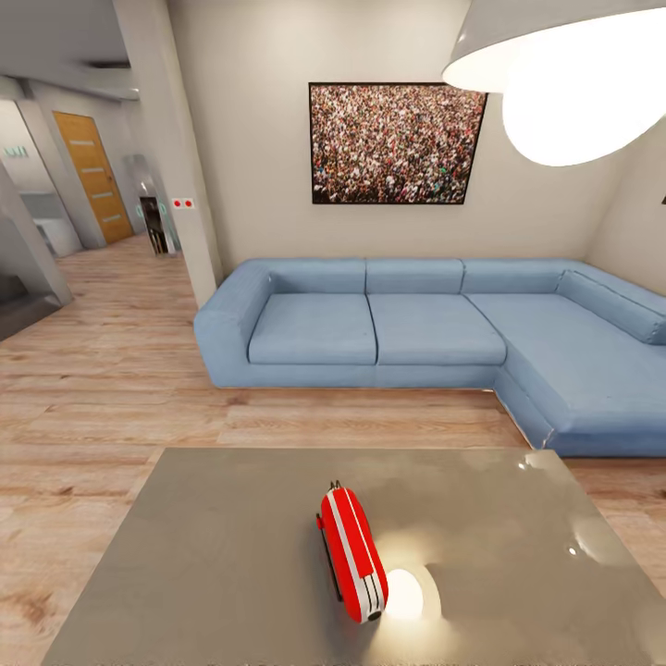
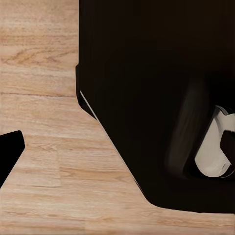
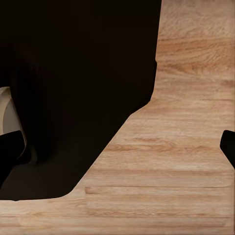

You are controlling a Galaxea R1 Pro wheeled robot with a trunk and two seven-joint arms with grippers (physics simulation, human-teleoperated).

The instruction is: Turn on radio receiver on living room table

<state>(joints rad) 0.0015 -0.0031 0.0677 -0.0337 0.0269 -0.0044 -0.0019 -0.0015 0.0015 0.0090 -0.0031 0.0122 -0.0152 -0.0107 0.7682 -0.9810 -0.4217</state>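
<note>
- The radio receiver (image 1: 352, 553) lies on its side on the glossy grey tabletop (image 1: 213, 555) in the living room, near the tabletop's front edge and a little right of centre in my head view, with one narrow end turned toward me.
- Beside it a bright patch on the tabletop is the reflection of the pendant lamp (image 1: 555, 74), which hangs close to my head camera; the blue sofa (image 1: 416, 328) and the framed crowd picture (image 1: 396, 143) stand beyond, well apart from the radio.
- I judge I have drawn up to the tabletop for reach, but both arms hang low: each wrist camera looks down past the robot's dark body (image 2: 161, 98) onto the wood plank floor (image 3: 186, 147).
- On the left end effector (image 2: 10, 149) two dark fingertips show, far apart; on the right end effector (image 3: 117, 147) two tips sit far apart, so I read it as spread wide and holding nothing. The left is spread wide too.
</note>
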